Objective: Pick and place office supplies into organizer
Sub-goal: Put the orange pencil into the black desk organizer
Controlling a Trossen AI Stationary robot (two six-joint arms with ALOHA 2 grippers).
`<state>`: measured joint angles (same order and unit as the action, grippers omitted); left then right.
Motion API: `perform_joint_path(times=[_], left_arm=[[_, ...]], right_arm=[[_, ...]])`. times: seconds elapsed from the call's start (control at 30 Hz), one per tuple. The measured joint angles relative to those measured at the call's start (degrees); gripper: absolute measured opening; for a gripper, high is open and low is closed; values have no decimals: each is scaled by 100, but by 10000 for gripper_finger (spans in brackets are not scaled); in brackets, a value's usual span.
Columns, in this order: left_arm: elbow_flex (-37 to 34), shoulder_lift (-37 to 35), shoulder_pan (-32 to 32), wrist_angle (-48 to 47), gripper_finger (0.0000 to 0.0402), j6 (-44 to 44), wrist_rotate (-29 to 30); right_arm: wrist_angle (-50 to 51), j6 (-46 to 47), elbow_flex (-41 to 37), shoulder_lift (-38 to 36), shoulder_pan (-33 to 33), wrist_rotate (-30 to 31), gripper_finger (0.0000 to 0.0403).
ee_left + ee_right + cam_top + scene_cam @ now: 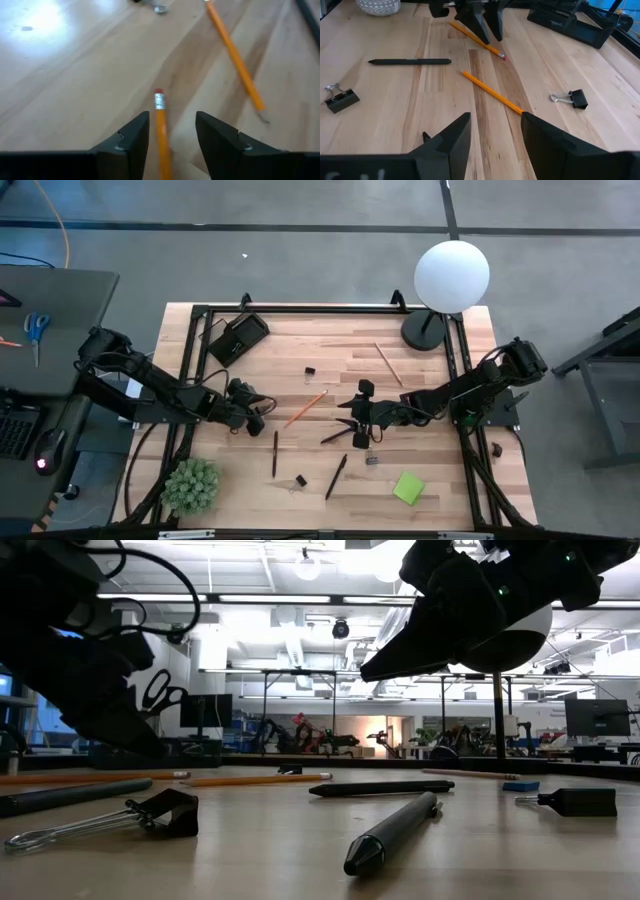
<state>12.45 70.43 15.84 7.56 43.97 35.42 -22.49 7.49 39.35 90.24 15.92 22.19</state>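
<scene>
The left gripper (pixel 172 145), low at the table's left, stands open astride an eraser-tipped pencil (pixel 161 131) that seems to lie loose (light, stiff, round, apt to roll), best pinched mid-shaft; the right gripper (pixel 495 137) waits open mid-table.

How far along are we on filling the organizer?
Barely started. The organizer sits at the table's far left corner, and nothing can be made out inside it. In hand: the left hand is open around an orange pencil lying on the wood. The right hand hovers open mid-table. Left: a second pencil, pens, binder clips and sticky pad.
</scene>
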Motion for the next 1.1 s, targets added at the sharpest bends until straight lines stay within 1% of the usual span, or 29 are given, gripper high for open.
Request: perform_joint_path(times=[0.13, 0.27, 0.4, 0.5, 0.73, 0.8, 0.87, 1.03, 1.1], left_arm=[[0, 0, 239, 53, 128, -8, 169], [-3, 151, 259, -187, 123, 76, 244], [-2, 559, 255, -48, 131, 267, 290], [5, 909, 261, 35, 136, 532, 536], [22, 1507, 266, 432, 135, 591, 835], [23, 1569, 266, 487, 123, 598, 875], [24, 1581, 262, 500, 104, 597, 876], [24, 1587, 253, 501, 29, 555, 835], [23, 1587, 255, 495, 11, 542, 837]], right_arm=[[1, -1, 0, 0, -2, -1, 165], [36, 6, 0, 0, -2, 0, 165], [66, 10, 0, 0, -2, -1, 165], [75, 12, 0, 0, -2, -1, 165], [130, 14, 0, 0, -2, 65, 165], [139, 15, 0, 0, -4, 67, 165], [143, 15, 0, 0, -4, 68, 165], [147, 10, 0, 0, -4, 70, 165], [147, 6, 0, 0, -4, 71, 165]])
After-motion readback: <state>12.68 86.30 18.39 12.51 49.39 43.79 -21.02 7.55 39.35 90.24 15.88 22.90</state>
